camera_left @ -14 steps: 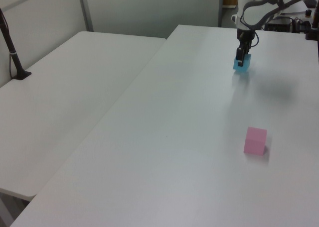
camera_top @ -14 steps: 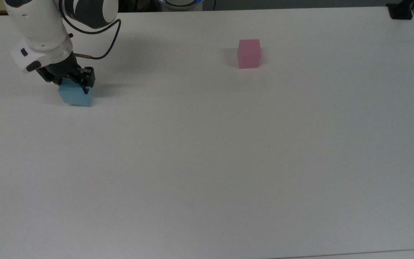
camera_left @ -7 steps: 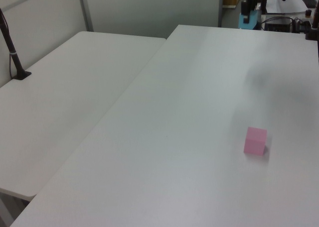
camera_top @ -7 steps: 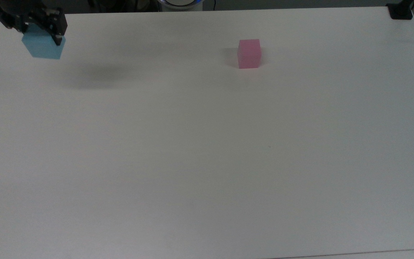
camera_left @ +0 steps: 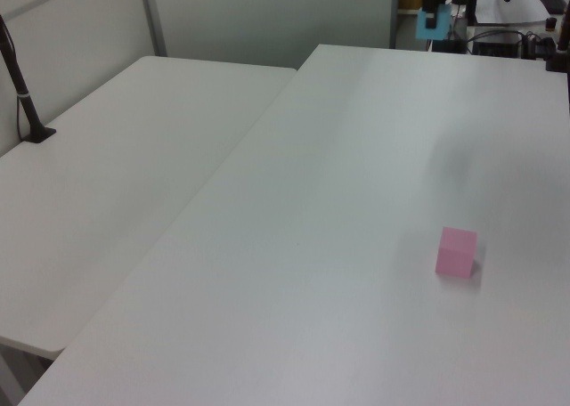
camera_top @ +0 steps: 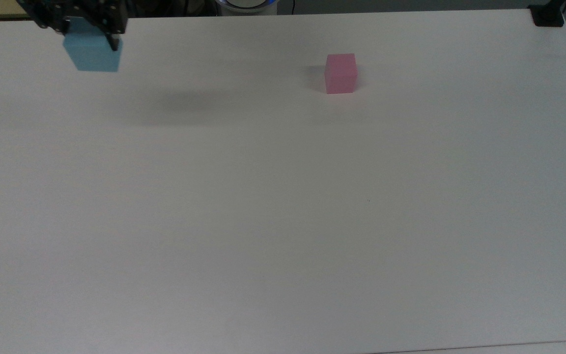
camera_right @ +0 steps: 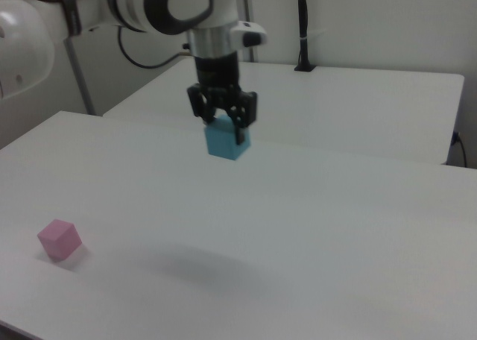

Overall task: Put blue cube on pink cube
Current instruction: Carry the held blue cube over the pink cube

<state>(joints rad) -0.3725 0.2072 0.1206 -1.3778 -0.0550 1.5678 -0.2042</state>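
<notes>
While the pink cube point(camera_right: 59, 239) sits on the table point(camera_right: 335, 228), the hand point(camera_right: 223, 127) grips the blue cube point(camera_right: 227, 143) aloft.

A wide white desk point(camera_left: 338, 201) stands beside a second white desk point(camera_left: 107, 174) in the left view, a black pole point(camera_left: 20, 85) is fixed on the second one, and pale partition walls point(camera_left: 267, 19) rise behind them.

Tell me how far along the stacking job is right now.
Done: the gripper has the blue cube clamped and raised clear of the table, its shadow lying apart below. In hand: carrying it through the air. Left: reach the pink cube, which sits alone with a bare top, then lower and release.
</notes>
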